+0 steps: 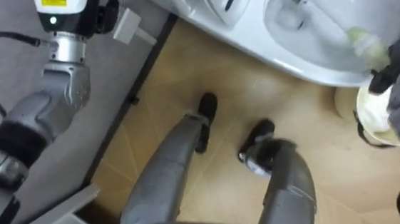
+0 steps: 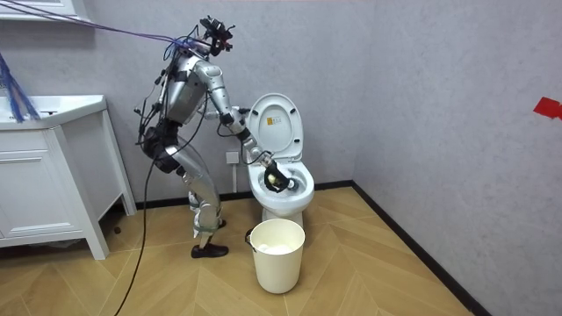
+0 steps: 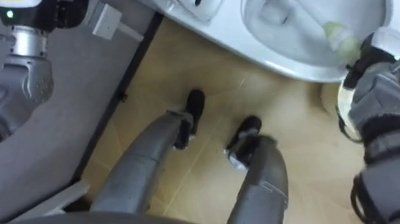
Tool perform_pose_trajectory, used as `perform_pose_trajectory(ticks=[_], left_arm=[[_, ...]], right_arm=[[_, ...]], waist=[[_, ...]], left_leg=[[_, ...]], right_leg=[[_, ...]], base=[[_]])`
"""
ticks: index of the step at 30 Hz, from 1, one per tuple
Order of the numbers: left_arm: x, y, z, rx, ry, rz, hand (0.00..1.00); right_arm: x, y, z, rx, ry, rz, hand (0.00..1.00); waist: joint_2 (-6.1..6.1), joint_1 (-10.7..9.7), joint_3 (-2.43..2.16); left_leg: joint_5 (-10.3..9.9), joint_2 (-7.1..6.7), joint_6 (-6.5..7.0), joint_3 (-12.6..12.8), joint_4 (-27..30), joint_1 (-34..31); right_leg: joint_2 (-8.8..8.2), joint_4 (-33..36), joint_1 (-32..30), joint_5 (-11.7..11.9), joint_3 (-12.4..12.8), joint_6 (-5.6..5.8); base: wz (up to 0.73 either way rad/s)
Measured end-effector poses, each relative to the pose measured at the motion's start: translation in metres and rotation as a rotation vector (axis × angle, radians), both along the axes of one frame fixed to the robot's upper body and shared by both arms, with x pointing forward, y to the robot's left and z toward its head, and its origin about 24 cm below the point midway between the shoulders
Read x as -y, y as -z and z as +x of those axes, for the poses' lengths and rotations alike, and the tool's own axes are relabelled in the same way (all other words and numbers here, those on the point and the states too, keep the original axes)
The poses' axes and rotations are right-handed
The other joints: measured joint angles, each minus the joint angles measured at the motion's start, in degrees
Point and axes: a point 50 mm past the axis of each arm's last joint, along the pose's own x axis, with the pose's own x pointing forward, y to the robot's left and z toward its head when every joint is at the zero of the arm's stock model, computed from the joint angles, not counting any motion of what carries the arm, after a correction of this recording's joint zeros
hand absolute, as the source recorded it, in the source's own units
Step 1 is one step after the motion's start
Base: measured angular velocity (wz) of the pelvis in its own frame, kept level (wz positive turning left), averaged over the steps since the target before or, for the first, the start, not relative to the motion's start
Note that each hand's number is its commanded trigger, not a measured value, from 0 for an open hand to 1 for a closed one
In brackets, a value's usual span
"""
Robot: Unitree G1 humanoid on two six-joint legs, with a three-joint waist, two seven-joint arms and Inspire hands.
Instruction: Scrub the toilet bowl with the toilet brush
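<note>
The white toilet stands before me with its lid raised against the wall. A toilet brush with a white handle and a pale green grip slants down into the bowl, its dark head near the far side of the basin. My right hand is at the bowl's right rim, fingers curled round the grip end of the brush. In the room view I stand bent forward at the toilet's left, right hand in the bowl. My left hand hangs beside the grey wall, left of the toilet.
A cream bucket stands on the wooden floor in front of the toilet, below my right hand. A wall socket sits on the grey wall next to the toilet. A white vanity cabinet is behind me.
</note>
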Motion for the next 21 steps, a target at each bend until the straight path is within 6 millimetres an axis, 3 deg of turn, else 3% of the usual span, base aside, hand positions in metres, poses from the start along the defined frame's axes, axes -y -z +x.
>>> perform_pose_trajectory(ticks=[1,3,9,10,11,13,16,21], left_arm=[[0.0,0.001,0.0,-0.005,-0.006,0.014,0.0],[0.002,0.005,0.0,-0.022,-0.011,0.016,0.0],[0.003,0.009,0.004,-0.087,-0.03,0.029,0.0],[0.005,0.009,0.005,-0.097,-0.028,0.024,0.0],[0.008,0.011,0.005,-0.103,-0.022,0.015,0.0],[0.017,0.015,0.005,-0.117,-0.005,-0.014,0.0],[0.019,0.013,0.005,-0.11,0.007,-0.018,0.0],[0.025,0.007,-0.001,-0.074,0.065,-0.049,0.0]], right_arm=[[-0.001,-0.001,0.001,0.017,-0.008,0.0,1.0],[-0.001,-0.002,0.001,0.029,-0.02,-0.011,1.0],[-0.012,0.006,0.001,-0.017,-0.095,-0.091,1.0],[-0.015,0.008,0.001,-0.033,-0.113,-0.117,1.0],[-0.013,0.012,-0.002,-0.049,-0.105,-0.129,1.0],[-0.011,0.024,-0.014,-0.11,-0.127,-0.191,1.0],[-0.021,0.042,-0.025,-0.187,-0.159,-0.203,1.0],[-0.044,0.044,-0.028,-0.178,-0.224,-0.172,1.0]], waist=[[-0.79,-0.8,0.02],[-0.96,-1.7,0.01],[-0.2,-0.9,0.27],[0.75,-0.3,0.8],[1.44,0.2,0.9],[3.62,2.2,0.74],[5.53,3.5,0.3],[6.28,3.0,-0.11]], left_leg=[[0.0,0.02,0.03,0.0,0.6,-0.3],[-0.1,0.03,0.15,-0.1,1.2,-0.6],[-0.3,-0.56,0.58,-0.6,1.3,-0.1],[-0.4,-0.54,0.63,-0.8,1.7,0.2],[-0.5,-0.5,0.7,-1.1,1.9,0.3],[-0.6,-0.55,0.82,-1.4,1.7,0.3],[-0.3,-0.34,0.36,-2.0,1.0,0.2],[-0.8,1.6,-0.37,-1.8,0.9,0.4]], right_leg=[[0.01,0.2,-0.1,-0.1,0.0,0.12],[0.08,0.2,-0.1,-0.3,0.0,0.76],[-0.64,1.0,0.7,-0.4,-0.6,1.02],[-0.52,0.9,1.3,-0.3,-0.8,1.13],[-0.44,0.8,1.8,-0.3,-1.1,1.18],[-0.34,0.1,2.0,-0.1,-1.3,1.42],[0.05,-1.4,2.2,0.8,-2.3,1.14],[2.03,-3.6,3.0,2.0,-2.5,0.18]], base=[[0.0],[0.0],[0.05],[0.06],[0.0],[-0.09],[-0.12],[-0.21]])
